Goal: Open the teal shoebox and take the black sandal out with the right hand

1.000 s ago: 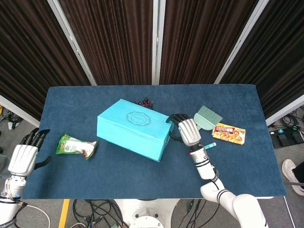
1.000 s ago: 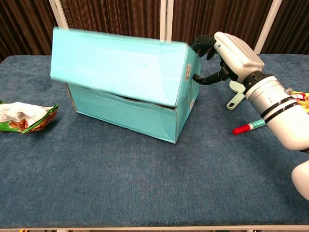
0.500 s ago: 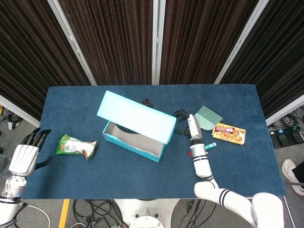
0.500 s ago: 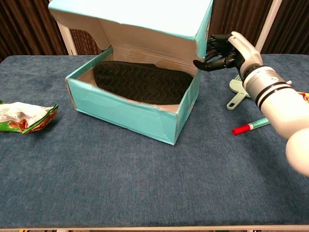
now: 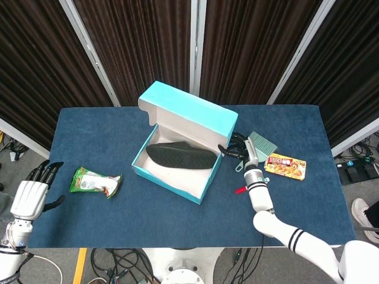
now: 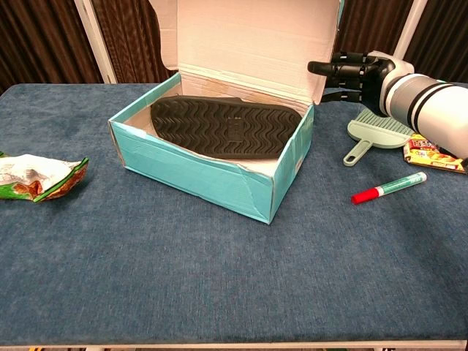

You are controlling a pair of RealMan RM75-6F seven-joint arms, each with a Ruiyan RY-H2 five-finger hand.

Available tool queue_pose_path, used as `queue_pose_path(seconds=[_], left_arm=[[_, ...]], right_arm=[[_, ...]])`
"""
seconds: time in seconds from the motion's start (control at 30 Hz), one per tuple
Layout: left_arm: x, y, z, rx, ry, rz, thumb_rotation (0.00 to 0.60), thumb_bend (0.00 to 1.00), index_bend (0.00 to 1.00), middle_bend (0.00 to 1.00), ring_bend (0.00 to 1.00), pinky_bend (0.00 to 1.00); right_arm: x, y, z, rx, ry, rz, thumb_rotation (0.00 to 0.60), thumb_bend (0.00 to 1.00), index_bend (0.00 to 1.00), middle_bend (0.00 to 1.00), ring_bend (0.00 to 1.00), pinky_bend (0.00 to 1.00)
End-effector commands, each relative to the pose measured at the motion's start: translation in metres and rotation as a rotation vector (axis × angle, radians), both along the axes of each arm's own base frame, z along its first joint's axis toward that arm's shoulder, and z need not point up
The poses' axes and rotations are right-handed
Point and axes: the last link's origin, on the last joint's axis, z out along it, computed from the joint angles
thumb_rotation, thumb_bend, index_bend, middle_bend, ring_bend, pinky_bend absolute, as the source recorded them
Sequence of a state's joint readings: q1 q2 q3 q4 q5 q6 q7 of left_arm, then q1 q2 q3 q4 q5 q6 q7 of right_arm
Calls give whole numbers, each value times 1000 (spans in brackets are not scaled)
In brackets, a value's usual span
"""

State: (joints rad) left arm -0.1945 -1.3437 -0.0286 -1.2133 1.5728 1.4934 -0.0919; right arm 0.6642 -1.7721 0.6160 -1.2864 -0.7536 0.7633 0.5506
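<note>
The teal shoebox (image 5: 201, 190) (image 6: 197, 172) stands open in the middle of the table. Its lid (image 5: 189, 115) (image 6: 248, 36) is tipped up and back, showing a pale inside. The black sandal (image 5: 180, 157) (image 6: 227, 128) lies inside, sole up. My right hand (image 5: 240, 151) (image 6: 358, 73) is just right of the box with its fingers stretched out toward the lid's right edge, holding nothing. I cannot tell whether the fingertips touch the lid. My left hand (image 5: 29, 195) hangs off the table's near left corner, fingers apart and empty.
A green snack bag (image 5: 95, 180) (image 6: 40, 178) lies left of the box. Right of the box are a teal dustpan (image 5: 260, 145) (image 6: 376, 131), a red-capped marker (image 6: 387, 188) and a yellow food box (image 5: 285, 165) (image 6: 431, 153).
The lid swung from nearly closed to fully upright, uncovering the sandal. My right hand rose and moved back and right along the lid's edge. The left hand stayed still.
</note>
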Motion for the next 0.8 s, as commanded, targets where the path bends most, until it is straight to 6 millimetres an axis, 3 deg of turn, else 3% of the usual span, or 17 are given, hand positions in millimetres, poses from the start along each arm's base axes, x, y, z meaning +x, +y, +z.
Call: queue_pose_path(seconds=[0.03,0.07,0.17,0.3,0.5,0.8], left_arm=[[0,0,-1,-4,0,-2,600,179,100,152,74,245],[0,0,-1,-4,0,-3,600,179,99,152,74,245],[0,0,-1,-4,-2,-2,600,179,99,151,74,245],[-1,-1,-2,-8,2,0,600,178,100,152,74,245],[-1,-1,-2,-10,3,1,600,179,100,151,74,245],[-1,-1,-3,-12,2,1,600,179,100,152,74,246]], right_arm=[[0,-4,9,59,-143,-42,600,31,289,378,184,270],[0,-5,12,72,-168,-44,600,15,180,302,113,196],[-3,-11,20,98,-262,-66,600,0,28,195,16,125],[-6,-19,32,72,-341,-75,600,0,0,158,0,107],[-16,-19,34,61,-347,-74,600,0,0,137,0,74],[-17,-4,50,-251,-108,30,600,0,0,100,0,8]])
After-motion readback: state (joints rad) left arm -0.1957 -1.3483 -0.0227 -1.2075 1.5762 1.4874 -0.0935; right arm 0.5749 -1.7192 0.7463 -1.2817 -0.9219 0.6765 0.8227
